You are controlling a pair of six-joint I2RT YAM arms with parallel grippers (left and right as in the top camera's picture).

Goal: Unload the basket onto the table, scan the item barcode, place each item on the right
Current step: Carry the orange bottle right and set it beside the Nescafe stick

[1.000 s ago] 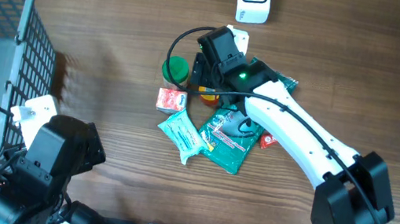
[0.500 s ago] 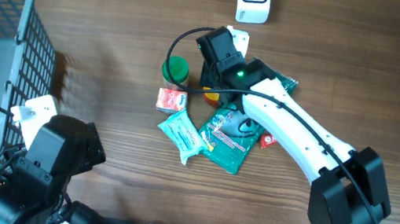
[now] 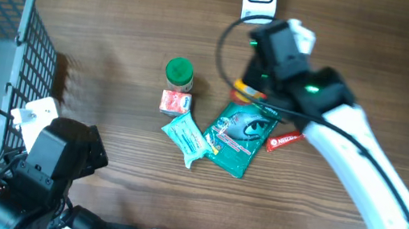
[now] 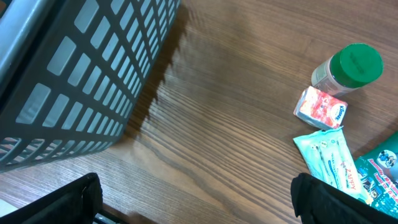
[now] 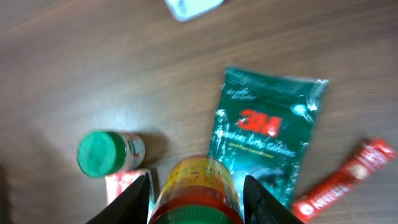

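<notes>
Wood-grain desk (image 3: 121, 21). Right end effector (image 5: 196, 200) clenches a round yellow-red tub (image 5: 194, 177), with a glossy green pouch (image 5: 264, 134) just beyond. Left end effector (image 4: 196, 202) is spread wide.

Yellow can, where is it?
In the right wrist view, the right claw holds the yellow can, between the green-lidded jar on its left and the green 3M pouch on its right.

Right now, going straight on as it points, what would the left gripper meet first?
Probably the bare table: the left gripper points between the basket and the green-lidded jar; depth unclear.
</notes>
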